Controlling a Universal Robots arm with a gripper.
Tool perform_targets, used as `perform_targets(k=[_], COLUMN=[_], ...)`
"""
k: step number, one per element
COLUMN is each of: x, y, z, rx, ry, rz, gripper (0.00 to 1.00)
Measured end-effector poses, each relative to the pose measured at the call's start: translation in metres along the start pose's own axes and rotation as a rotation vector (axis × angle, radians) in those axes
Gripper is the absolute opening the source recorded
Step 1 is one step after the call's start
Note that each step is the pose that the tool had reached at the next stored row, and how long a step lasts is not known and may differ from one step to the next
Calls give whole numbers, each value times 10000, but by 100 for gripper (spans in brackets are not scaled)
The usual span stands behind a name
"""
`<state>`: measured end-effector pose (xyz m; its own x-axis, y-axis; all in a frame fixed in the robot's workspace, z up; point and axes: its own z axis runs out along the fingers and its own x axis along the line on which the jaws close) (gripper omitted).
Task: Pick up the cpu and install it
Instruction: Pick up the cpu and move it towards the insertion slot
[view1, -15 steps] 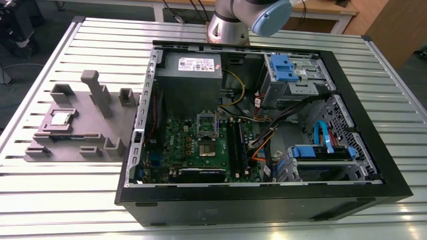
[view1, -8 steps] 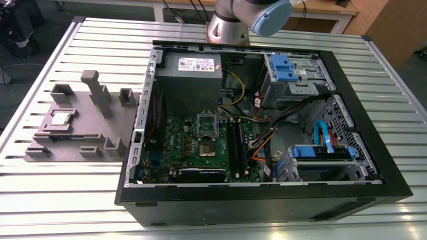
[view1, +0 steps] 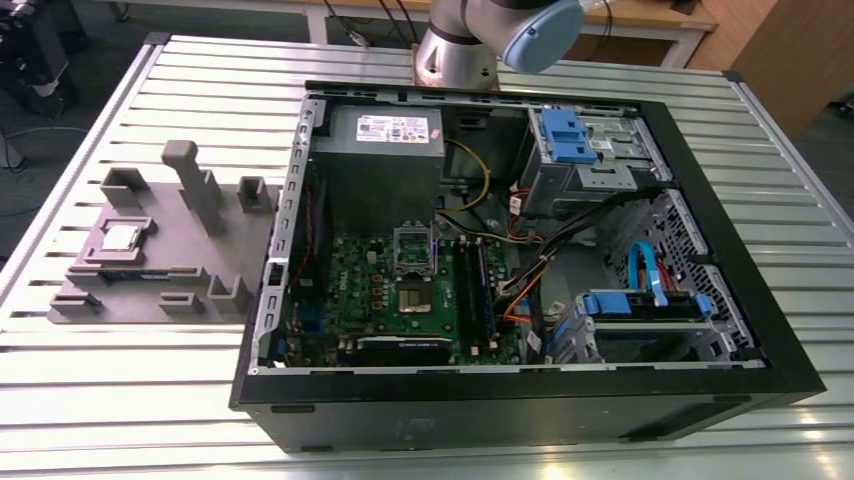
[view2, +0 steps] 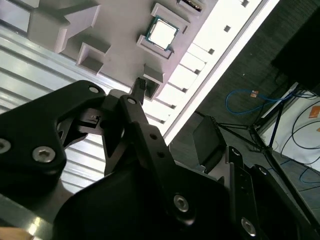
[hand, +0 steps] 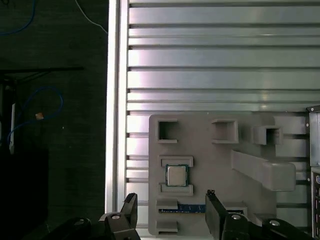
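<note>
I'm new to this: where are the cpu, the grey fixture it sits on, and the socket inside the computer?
cpu (hand: 176, 175): first wrist view, middle of its shiny top.
grey fixture (hand: 210, 160): first wrist view, bare flat base.
socket (view1: 415, 294): exterior view, its dark centre.

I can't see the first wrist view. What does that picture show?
A small shiny square cpu sits in a pocket of a grey fixture plate on a ribbed metal table. The tool is open and holds nothing.
</note>
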<state>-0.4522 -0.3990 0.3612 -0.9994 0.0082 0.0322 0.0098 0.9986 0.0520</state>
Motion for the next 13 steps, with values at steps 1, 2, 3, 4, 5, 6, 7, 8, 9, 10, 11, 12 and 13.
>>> perform_targets(k=[1, 2, 3, 4, 5, 6, 7, 8, 9, 10, 11, 12, 13], x=[-1, -2, -2, -3, -3, -4, -4, -4, -4, -5, -5, -6, -6], y=[-1, -2, -3, -4, -5, -7, -9, -12, -13, -15, -16, -17, -18], z=[11, 25, 40, 55, 70, 87, 105, 123, 142, 160, 175, 187, 198], rx=[0, 1, 0, 0, 1, 1, 2, 2, 3, 3, 3, 4, 4], ry=[1, 3, 2, 2, 3, 4, 5, 6, 7, 7, 7, 8, 11], rz=[-3, -4, -4, -4, -11, -27, -44, -57, -71, -78, -83, -87, -91], gripper=[65, 65, 65, 65, 65, 65, 65, 65, 65, 65, 65, 65, 65])
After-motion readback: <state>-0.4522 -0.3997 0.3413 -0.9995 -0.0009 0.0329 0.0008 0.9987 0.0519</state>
